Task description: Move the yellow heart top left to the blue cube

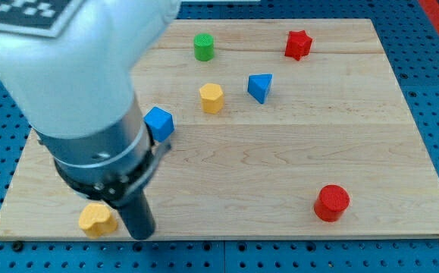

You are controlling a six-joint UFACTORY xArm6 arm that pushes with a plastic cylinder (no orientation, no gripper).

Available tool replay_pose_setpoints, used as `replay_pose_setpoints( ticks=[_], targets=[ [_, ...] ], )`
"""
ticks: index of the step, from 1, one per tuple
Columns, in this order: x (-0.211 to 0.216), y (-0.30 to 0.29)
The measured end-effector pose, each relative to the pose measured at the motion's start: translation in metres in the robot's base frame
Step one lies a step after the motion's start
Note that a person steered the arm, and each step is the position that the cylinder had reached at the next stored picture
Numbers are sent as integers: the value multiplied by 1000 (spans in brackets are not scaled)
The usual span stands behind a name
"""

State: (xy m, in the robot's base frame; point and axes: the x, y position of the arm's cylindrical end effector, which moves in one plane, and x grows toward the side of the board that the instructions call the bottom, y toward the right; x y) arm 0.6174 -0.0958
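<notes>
The yellow heart (97,219) lies near the board's bottom-left corner. The blue cube (158,123) sits up and to the right of it, partly behind the arm's big body. My tip (141,234) stands just to the right of the yellow heart, very close to it; I cannot tell whether they touch. The arm's white and dark body covers the board's upper-left part.
A yellow hexagonal block (211,98) and a blue triangular block (260,87) lie right of the blue cube. A green cylinder (203,47) and a red star (298,44) sit near the top edge. A red cylinder (331,202) is at the bottom right. The wooden board (280,159) ends close below the heart.
</notes>
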Motion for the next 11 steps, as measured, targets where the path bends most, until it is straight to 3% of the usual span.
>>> replay_pose_setpoints(
  ticks=[1,3,4,5,6,7,8,11],
  targets=[
    [1,-9],
    [-20,-109],
    [-86,-121],
    [-140,-124],
    [-112,-94],
    [-119,-137],
    [-176,-149],
    [-204,-130]
  ],
)
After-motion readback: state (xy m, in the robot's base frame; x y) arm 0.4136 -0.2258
